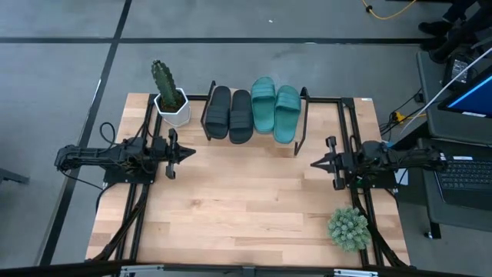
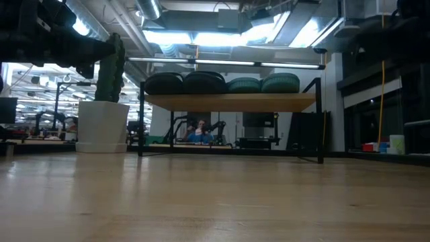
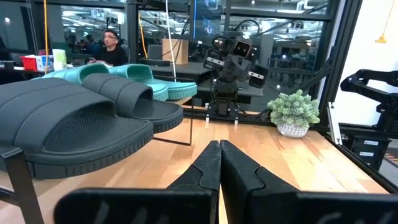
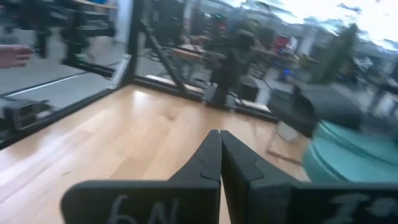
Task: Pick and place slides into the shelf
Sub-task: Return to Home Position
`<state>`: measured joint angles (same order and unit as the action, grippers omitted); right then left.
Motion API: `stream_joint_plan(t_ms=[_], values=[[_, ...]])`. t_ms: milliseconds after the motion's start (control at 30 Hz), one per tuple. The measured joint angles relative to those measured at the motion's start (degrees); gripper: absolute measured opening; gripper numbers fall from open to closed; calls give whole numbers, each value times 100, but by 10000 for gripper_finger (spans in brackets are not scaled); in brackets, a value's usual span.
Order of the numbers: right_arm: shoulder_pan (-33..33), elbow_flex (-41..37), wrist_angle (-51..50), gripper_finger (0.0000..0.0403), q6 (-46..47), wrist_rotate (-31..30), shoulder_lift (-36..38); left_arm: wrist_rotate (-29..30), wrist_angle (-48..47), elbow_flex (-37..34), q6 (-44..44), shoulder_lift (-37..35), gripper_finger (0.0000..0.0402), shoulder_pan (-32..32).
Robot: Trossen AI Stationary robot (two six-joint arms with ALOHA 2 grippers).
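1. Two black slides (image 1: 229, 114) and two teal slides (image 1: 275, 108), four in all, lie side by side on the shelf (image 2: 228, 102) at the table's (image 1: 246, 215) far edge
2. Left gripper (image 1: 188, 151) and right gripper (image 1: 315, 162) hover at opposite sides, fingers pressed together
3. Pale writing on the right gripper's body is blurred

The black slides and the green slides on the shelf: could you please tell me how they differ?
Colour: the black slides are dark, the green slides teal. Place: in the high view, the black slides fill the shelf's left half, beside the cactus; the green slides fill its right half. Shared: both pairs lie side by side on the shelf, straps up.
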<state>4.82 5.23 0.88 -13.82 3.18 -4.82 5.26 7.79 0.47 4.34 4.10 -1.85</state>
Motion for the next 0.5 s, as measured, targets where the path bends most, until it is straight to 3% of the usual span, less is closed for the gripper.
stream_joint_plan(t_ms=[500], values=[[0, 0, 19, 4, -132, 1108, 15, 0, 0, 0, 0, 0, 0, 0]])
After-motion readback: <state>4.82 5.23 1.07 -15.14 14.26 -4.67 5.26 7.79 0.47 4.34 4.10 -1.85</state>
